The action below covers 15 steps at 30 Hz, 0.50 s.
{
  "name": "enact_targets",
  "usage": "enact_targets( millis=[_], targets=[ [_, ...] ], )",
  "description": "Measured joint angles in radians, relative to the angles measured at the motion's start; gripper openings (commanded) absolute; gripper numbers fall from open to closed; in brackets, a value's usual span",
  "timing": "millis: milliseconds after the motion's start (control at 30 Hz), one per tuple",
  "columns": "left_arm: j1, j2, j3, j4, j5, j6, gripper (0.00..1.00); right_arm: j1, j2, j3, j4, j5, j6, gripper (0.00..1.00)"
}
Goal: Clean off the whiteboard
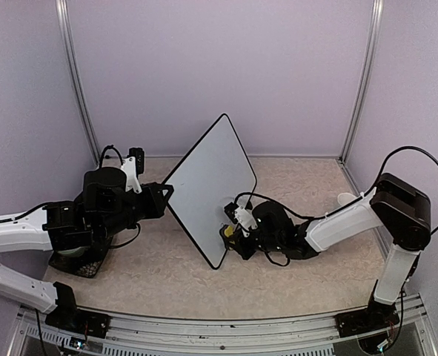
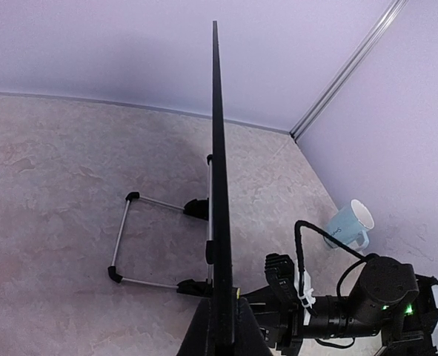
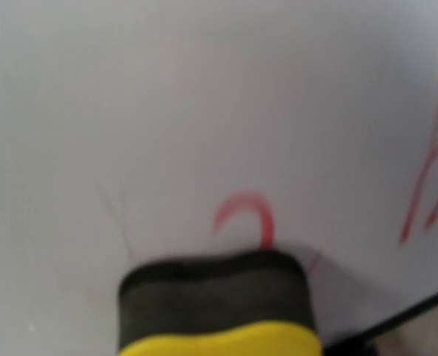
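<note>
1. Your left hand [image 1: 165, 193] pinches the edge of the whiteboard [image 1: 207, 185], upright mid-table: brace it.
2. Your right hand [image 1: 232, 227] pinches the eraser [image 3: 219, 304] on its face: sweep firmly across the red marks [image 3: 244, 215].

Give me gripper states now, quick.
Left gripper: shut on the whiteboard edge.
Right gripper: shut on the eraser, against the whiteboard.

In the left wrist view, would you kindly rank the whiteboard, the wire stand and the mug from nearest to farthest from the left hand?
1. The whiteboard: clamped edge-on in the left hand.
2. The wire stand: on the table, just left of the board.
3. The mug: far off to the right.
</note>
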Motion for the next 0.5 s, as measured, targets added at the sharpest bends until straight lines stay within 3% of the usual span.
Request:
enact_targets(
  millis=[233,500],
  targets=[
    [0.0,-0.008,0.0,-0.003,-0.008,0.016,0.0,-0.001,-0.003,0.181,-0.13,0.05,-0.077,0.0],
    [0.0,-0.026,-0.015,-0.009,-0.014,-0.002,0.0,-0.011,-0.014,0.237,-0.084,0.064,-0.106,0.0]
  ],
)
